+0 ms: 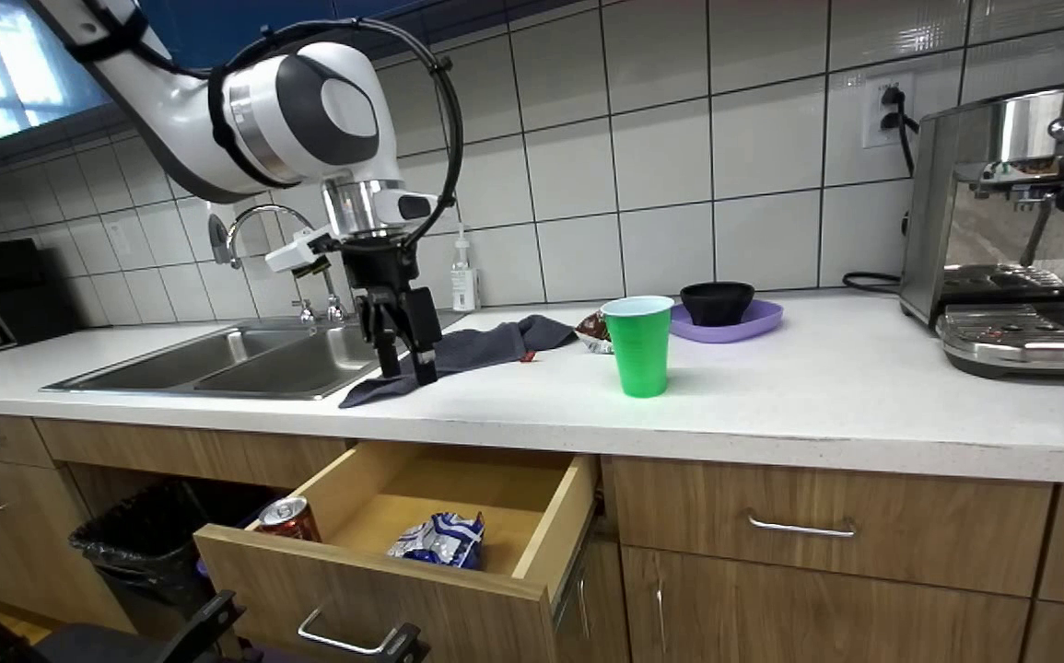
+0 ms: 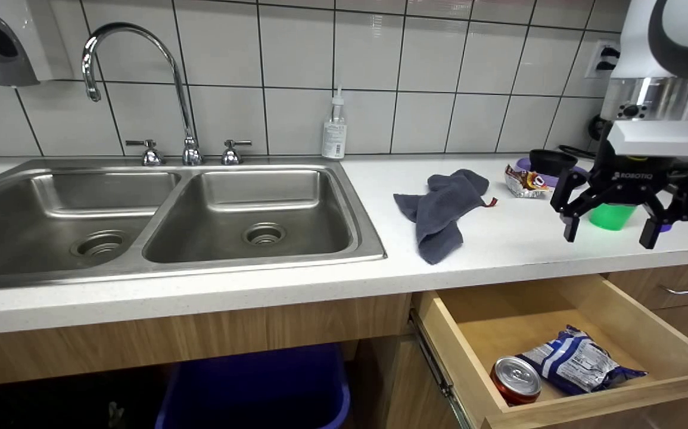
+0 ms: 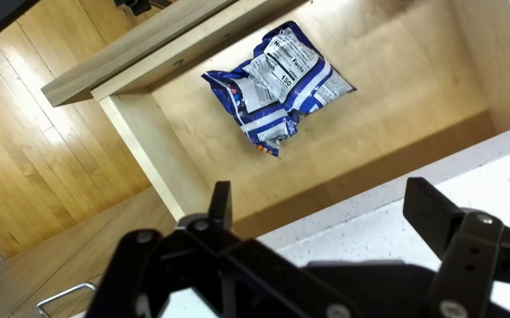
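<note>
My gripper (image 3: 319,193) stands wide open in the wrist view, with nothing between its fingers. It hangs above the counter's front edge, over the back of a pulled-out wooden drawer (image 2: 522,304). Inside that drawer lies a crumpled blue-and-white snack bag (image 3: 281,79), apart from the fingers. A red can (image 2: 516,378) stands in the drawer's front corner, beside the bag. In both exterior views the gripper (image 1: 408,373) points down and touches nothing that I can see. Behind it in an exterior view, a green cup (image 2: 612,215) is partly hidden by the fingers; it stands upright on the counter.
A dark grey cloth (image 2: 445,208) lies between the sink (image 2: 373,250) and a snack wrapper (image 2: 523,182). A black bowl (image 1: 718,304) sits on a purple plate (image 1: 766,318). Farther along stands an espresso machine (image 1: 1001,230). Bins (image 1: 140,552) are under the counter.
</note>
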